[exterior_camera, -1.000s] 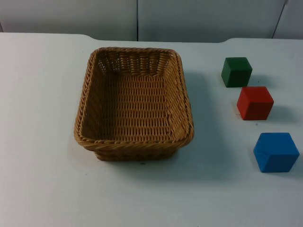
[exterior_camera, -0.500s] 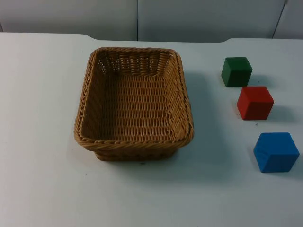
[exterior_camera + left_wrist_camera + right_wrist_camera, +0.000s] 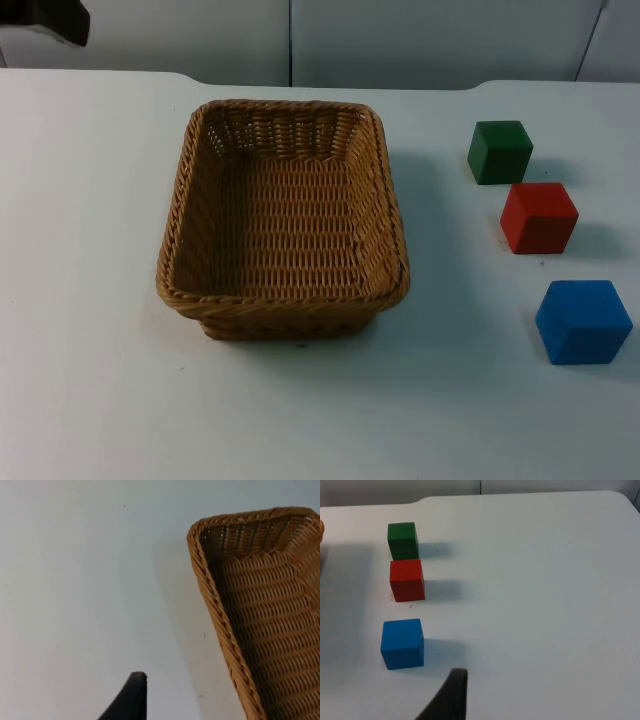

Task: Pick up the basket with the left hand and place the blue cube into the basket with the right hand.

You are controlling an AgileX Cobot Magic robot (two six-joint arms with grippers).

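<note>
Three cubes line the table's right; the blue cube point(image 3: 583, 321) is nearest, right of the basket point(image 3: 283, 300). Left gripper point(image 3: 131, 700) and right gripper point(image 3: 451, 692): finger spread unclear.

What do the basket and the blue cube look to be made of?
Basket: woven wicker or rattan-like strands, possibly plastic imitation; tan, slightly glossy, with a braided rim and open weave near the top of the walls. Blue cube: solid, evenly coloured, matte faces with crisp edges; probably painted wood or plastic, though the look does not settle which.
</note>
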